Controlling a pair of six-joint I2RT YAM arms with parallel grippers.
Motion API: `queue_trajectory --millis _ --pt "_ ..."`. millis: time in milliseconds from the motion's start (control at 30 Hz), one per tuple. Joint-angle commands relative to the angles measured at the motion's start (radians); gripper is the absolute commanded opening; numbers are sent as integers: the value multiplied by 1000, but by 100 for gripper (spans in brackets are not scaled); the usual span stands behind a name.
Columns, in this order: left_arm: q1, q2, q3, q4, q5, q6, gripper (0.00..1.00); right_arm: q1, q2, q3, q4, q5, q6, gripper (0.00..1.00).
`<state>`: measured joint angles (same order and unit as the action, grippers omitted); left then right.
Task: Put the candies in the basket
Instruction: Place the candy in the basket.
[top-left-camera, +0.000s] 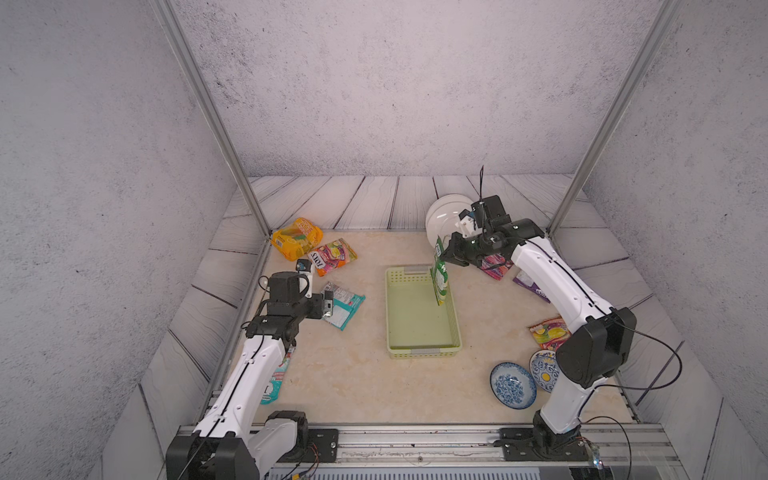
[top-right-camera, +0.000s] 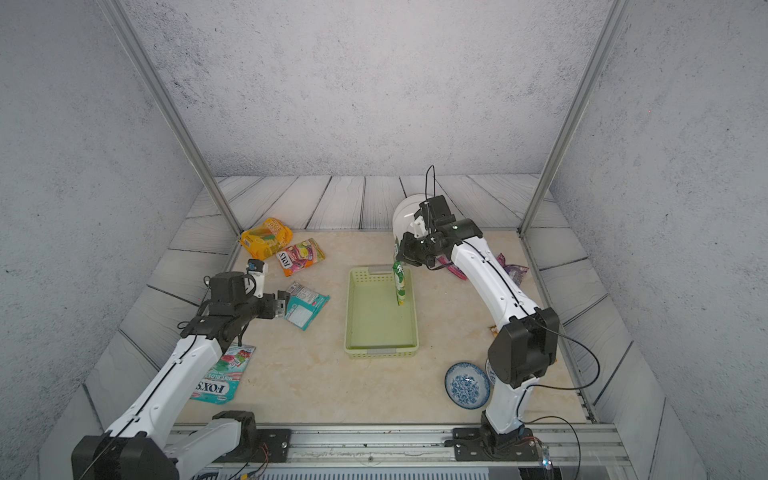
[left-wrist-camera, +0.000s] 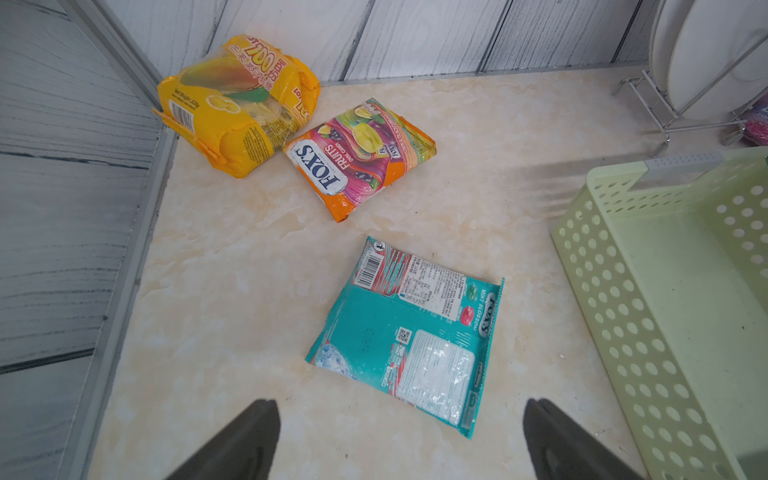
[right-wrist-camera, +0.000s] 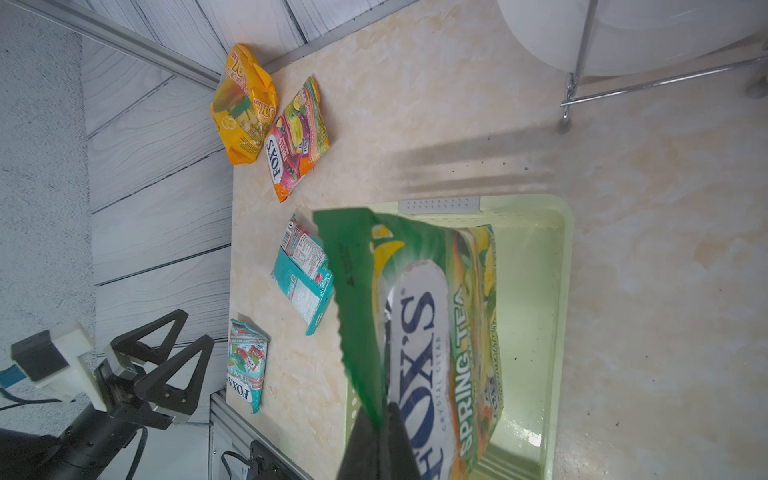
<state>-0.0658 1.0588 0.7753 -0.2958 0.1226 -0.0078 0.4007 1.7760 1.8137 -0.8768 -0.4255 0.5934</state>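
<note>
Dangling green packet (top-left-camera: 439, 279): right pincer (right-wrist-camera: 380, 415) is pinching its top edge, over the far end of the basket (top-left-camera: 391, 316).
Release: centring and lowering first is looking safer.
Left pincer (top-left-camera: 328, 306): is hovering spread beside teal packet (left-wrist-camera: 409, 332).

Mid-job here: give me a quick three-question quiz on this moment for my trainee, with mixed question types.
1. True or false: a candy packet already lies flat in the basket.
2. What colour is the packet that the right gripper is shut on, hanging over the basket?
3. The left gripper, beside the teal packet, is: A open; B shut on it; C inside the basket.
Key: 1 false; 2 green; 3 A.
</note>
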Motion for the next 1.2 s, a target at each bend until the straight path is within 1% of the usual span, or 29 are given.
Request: queue_trajectory --millis 0,100,200,300,367,433,500,567,633,733,800,900,1000,1067,1167 --pt "-5 -4 -1 13 -22 6 98 4 -3 -23 24 40 -12 0" --pt "-5 -7 10 2 11 -3 98 5 20 -45 31 65 -2 0" --pt "-7 -1 19 2 -11 -4 98 4 44 -41 34 64 -9 0" --pt "-11 -10 -5 10 -6 7 98 6 58 -51 49 111 -10 0" --pt "-7 -8 14 -5 12 -3 98 7 68 -51 50 135 -9 0" --pt "-4 -3 26 -7 -4 -5 98 8 81 -37 41 145 -25 0" --pt "-6 -6 7 5 -23 3 98 12 92 -33 37 183 -38 0" --pt "-7 -8 -4 7 -6 5 98 18 100 -36 40 219 -42 0" --pt "-5 -3 16 -3 11 -5 98 24 115 -37 41 241 -44 0" --pt "-9 -3 12 4 -16 -3 98 30 140 -19 26 265 -59 0" --pt "-13 -9 -5 9 -10 8 98 36 145 -24 31 292 -57 0" --pt "-9 -5 15 -2 4 -1 98 42 156 -32 44 298 -50 0" --pt "-12 -5 5 10 -25 4 98 51 171 -29 56 308 -55 0" --pt "-15 -10 -7 11 -8 8 98 58 180 -35 77 309 -45 0" --pt "-12 -4 18 -4 2 -4 98 70 202 -17 88 286 -36 0"
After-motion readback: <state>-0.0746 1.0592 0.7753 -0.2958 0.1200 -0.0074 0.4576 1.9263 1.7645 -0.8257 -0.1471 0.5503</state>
